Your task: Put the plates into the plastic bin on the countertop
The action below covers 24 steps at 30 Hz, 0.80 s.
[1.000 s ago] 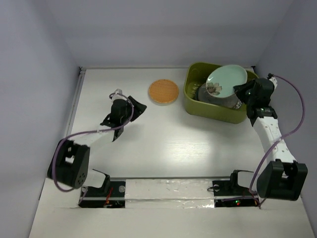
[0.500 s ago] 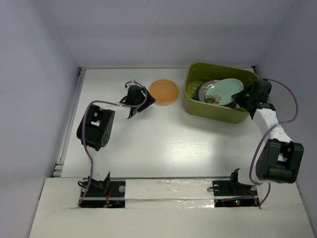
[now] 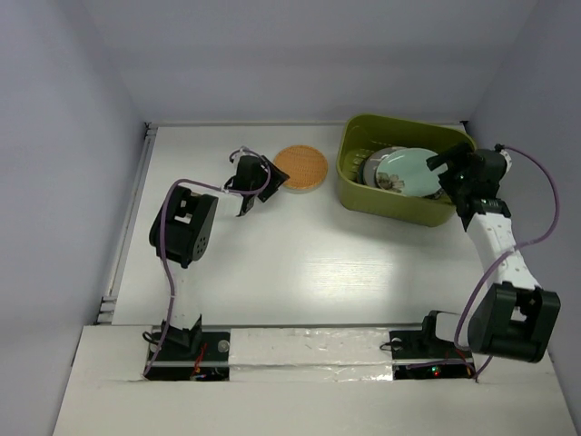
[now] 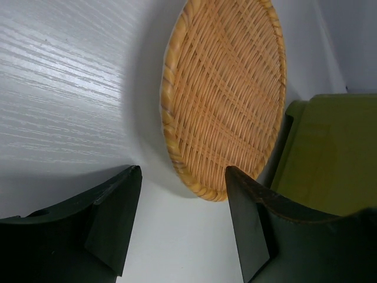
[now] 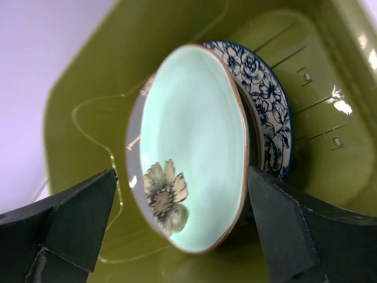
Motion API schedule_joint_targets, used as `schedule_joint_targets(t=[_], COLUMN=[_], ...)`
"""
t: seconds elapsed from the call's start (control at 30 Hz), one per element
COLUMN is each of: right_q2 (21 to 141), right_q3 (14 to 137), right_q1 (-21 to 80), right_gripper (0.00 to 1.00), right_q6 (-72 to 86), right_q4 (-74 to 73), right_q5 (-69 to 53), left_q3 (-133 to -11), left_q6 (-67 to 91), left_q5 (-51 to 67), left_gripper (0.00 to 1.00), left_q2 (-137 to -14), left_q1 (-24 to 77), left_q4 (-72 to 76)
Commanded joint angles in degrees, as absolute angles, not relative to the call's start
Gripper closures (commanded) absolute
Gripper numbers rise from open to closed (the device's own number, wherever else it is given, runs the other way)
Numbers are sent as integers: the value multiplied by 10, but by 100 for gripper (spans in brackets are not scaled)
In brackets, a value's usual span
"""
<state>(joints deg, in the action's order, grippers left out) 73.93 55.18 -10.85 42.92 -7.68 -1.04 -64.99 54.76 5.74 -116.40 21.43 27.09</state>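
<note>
The olive-green plastic bin [image 3: 363, 186] stands at the back right of the white countertop [image 3: 300, 263]. Inside it a mint green plate with a flower [image 3: 408, 171] [image 5: 191, 144] lies on a stack that includes a white plate with a blue rim [image 5: 268, 109]. My right gripper [image 3: 445, 173] [image 5: 182, 227] is open at the bin's right side, its fingers apart on either side of the mint plate's near edge without gripping it. An orange woven plate [image 3: 300, 167] [image 4: 227, 94] lies on the countertop left of the bin. My left gripper [image 3: 257, 182] [image 4: 182, 218] is open just short of its near rim.
The bin's wall [image 4: 324, 153] rises close to the right of the woven plate. A raised ledge [image 3: 136, 209] runs along the countertop's left side, and walls close in the back and both sides.
The right gripper has let go of the mint plate, which now rests tilted on the stack in the bin. The left arm has moved down closer to the woven plate.
</note>
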Motion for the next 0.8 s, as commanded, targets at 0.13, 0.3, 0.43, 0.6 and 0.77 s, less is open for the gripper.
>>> schedule_joint_targets(t=[0.13,0.3,0.43,0.6,0.77], right_q2=[664,666,586,526,450], right_q3=[543,570,501,480,453], right_q1=[-112,-112,-112,-112,-112], right_gripper=[0,1,7,11,21], right_q6=[418,396,437,450,466], right_q4=[-48,-98,-35,-28,-6], right_q5=[-18,-19,-24,-65,-101], left_q3=[-634,-671,-697,-696,-706], left_q6=[624,614,617,642,657], left_q5=[31,15,5,6,-33], left_gripper=[49,53,58,64,82], left_q2=[-1167,-1176,-1194,-1194,-1198], left_q1=[223,223,223,223,223], left_q4=[291,245,214,232,229])
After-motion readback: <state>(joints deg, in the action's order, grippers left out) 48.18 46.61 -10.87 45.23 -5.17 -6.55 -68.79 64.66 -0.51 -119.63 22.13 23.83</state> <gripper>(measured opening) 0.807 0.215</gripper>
